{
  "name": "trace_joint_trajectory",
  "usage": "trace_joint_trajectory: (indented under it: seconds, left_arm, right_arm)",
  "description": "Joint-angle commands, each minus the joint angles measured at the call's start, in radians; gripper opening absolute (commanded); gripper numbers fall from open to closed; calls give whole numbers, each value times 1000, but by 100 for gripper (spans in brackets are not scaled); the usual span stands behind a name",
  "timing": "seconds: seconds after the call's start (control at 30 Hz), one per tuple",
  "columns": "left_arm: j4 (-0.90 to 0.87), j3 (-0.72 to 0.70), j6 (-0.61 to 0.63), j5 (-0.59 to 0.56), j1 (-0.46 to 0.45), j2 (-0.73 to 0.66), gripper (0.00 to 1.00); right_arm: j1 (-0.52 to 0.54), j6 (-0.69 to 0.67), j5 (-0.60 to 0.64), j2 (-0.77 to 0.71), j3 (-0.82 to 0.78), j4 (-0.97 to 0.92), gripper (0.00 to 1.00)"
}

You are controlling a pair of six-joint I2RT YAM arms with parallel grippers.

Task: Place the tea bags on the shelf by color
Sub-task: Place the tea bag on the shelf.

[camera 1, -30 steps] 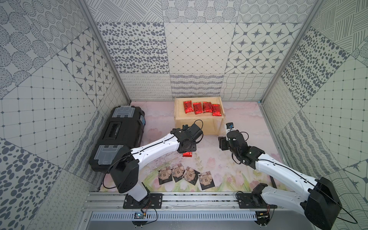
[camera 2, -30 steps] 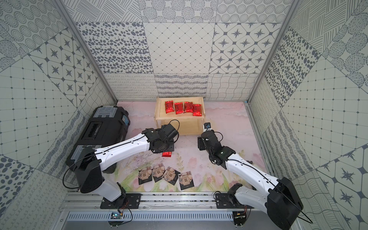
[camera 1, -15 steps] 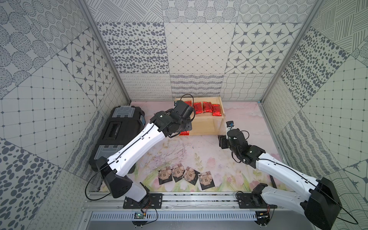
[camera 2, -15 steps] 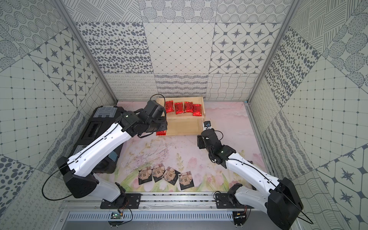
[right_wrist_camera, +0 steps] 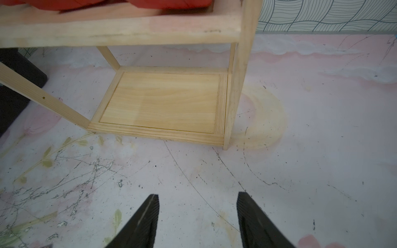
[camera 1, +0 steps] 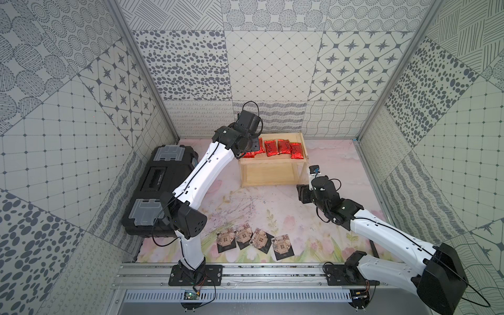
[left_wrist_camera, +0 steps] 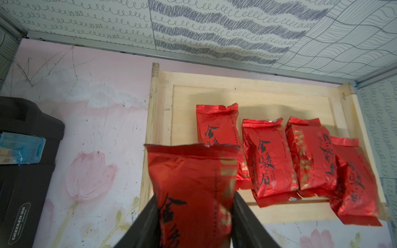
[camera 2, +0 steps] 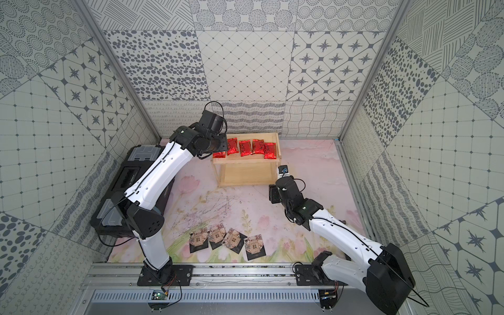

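Shiny red foil tea bag [left_wrist_camera: 191,171], pinched in the left claw [left_wrist_camera: 195,199], hung long-axis up-frame over the pale wooden shelf's [left_wrist_camera: 161,111] bare end, left of four red foil sachets [left_wrist_camera: 268,163].

The shelf [camera 1: 272,163] stands at the back of the table [camera 1: 272,207], close to the rear wall. The toolbox [camera 1: 161,177] lies along the left wall, left of the shelf and apart from it. On the shelf's top tier four tea bags [camera 1: 281,147] lie side by side, the rightmost one overlapping its neighbour. A fifth tea bag [left_wrist_camera: 191,182] sits between the jaws of the left gripper [left_wrist_camera: 195,195], over the tier's front left corner, left of that row. The right gripper [right_wrist_camera: 197,197] hangs above the table, before the shelf's right front post. Four flat tea bags [camera 1: 256,240] lie in an overlapping row near the table's front edge, well apart from the shelf.
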Motion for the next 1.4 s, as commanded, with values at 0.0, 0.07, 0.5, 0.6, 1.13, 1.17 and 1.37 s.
trace_joint_trajectory:
  seconds: [0.0,0.07,0.5,0.6,1.13,1.17,1.37]
  left_arm:
    - [-9,77,78,24,22,73,52]
    - [-5,93,84,17,24,99,52]
    - [26,97,81,-37,37,148,52]
    - [25,92,72,-50,39,146,52]
    - [26,56,41,-66,45,135,64]
    - [25,56,39,-60,45,134,66]
    - [27,57,38,-24,45,119,70]
  right_arm:
    - [-5,17,-21,15,-4,56,62]
    - [-7,17,-23,23,-4,59,62]
    - [-19,27,-37,19,-17,59,62]
    - [-20,27,-41,20,-16,60,62]
    - [-21,28,-42,7,-22,58,62]
    - [-22,29,-42,7,-21,58,62]
    - [-21,28,-42,6,-18,56,62]
